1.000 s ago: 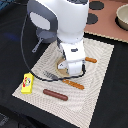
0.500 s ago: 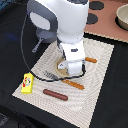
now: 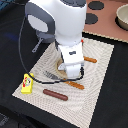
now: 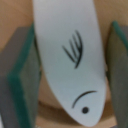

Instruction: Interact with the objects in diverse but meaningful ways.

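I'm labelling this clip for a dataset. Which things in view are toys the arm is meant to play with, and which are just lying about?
Part of the job:
- flat white fish, between the gripper pads
- brown sausage
- yellow rectangular box
- grey long-handled saucepan, mostly hidden by the arm

Just lying about:
- round tan plate
- wooden-handled fork and knife
- woven placemat

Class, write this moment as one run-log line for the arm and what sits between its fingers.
gripper: open, straddling fish | flat white fish: on round tan plate, between green-edged finger pads | contact: not clear
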